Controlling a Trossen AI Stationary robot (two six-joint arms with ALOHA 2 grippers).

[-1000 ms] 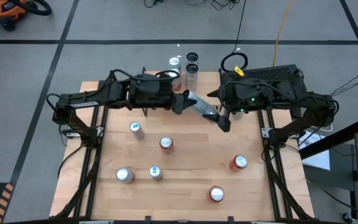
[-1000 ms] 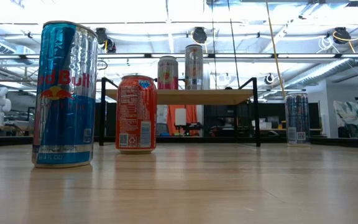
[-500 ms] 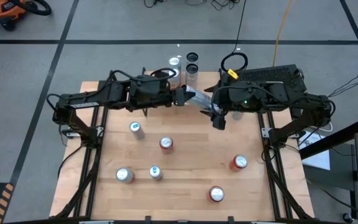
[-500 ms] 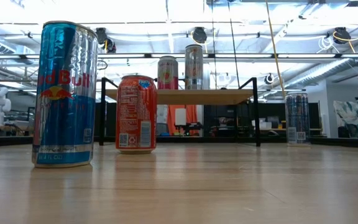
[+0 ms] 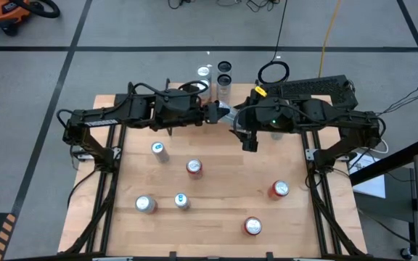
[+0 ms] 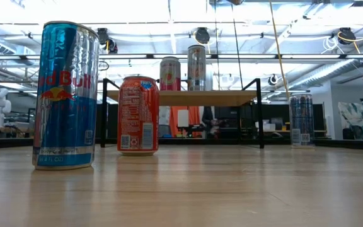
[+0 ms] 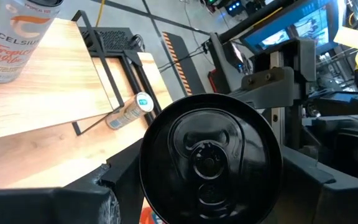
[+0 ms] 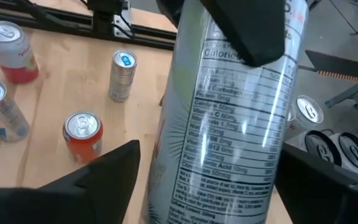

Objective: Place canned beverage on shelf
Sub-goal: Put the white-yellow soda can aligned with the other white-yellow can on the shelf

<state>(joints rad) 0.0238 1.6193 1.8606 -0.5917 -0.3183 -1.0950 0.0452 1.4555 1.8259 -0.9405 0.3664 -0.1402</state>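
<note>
1. The left tool (image 5: 210, 113) holds a tall silver drink can (image 5: 223, 114) in the air, beside the small wooden shelf with thin black legs (image 6: 200, 98).
2. The right tool (image 8: 204, 180) has its fingers wide around that can, not squeezing it yet.
3. I think this is a hand-over. Next, the right tool should squeeze, then the left lets go.
4. More cans wait on the wooden bench (image 5: 216, 188).

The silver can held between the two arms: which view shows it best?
The right wrist view: the silver can fills it, label side on. The left wrist view shows only its dark end, gripped by the left end effector. The high view shows a sliver; the low view misses it.
</note>
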